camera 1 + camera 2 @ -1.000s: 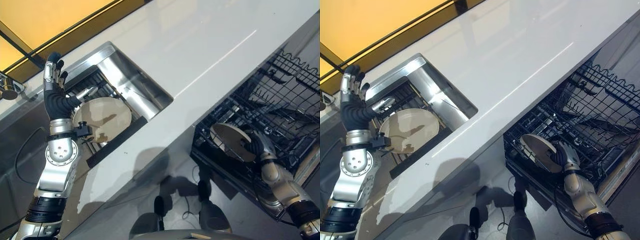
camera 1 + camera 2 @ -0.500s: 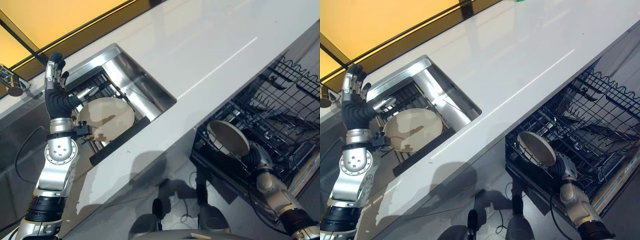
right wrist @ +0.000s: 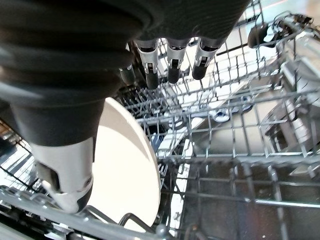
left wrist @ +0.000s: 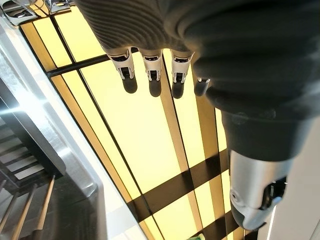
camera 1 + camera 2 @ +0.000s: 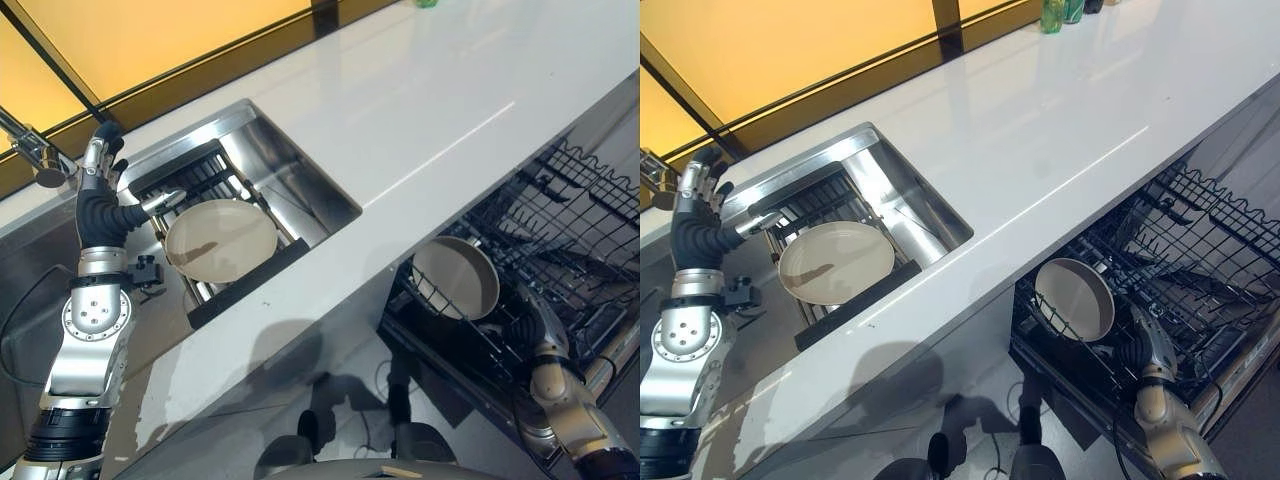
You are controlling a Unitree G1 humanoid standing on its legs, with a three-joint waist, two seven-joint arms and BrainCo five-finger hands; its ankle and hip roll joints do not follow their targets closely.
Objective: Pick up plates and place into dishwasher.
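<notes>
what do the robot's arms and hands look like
Both arms are silver-grey metal with rounded joint housings and black bands. The left arm has a round disc-shaped joint ringed with small screws, and a small black box juts from its wrist. Each hand, left hand and right hand, wears a dark ribbed cover over its back and wrist, with silver fingers ending in dark tips.

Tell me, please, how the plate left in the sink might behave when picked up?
The plate looks rigid and glazed, so probably slippery and breakable. It lies shallow on the sink rack, so fingers may struggle to get under its rim.
</notes>
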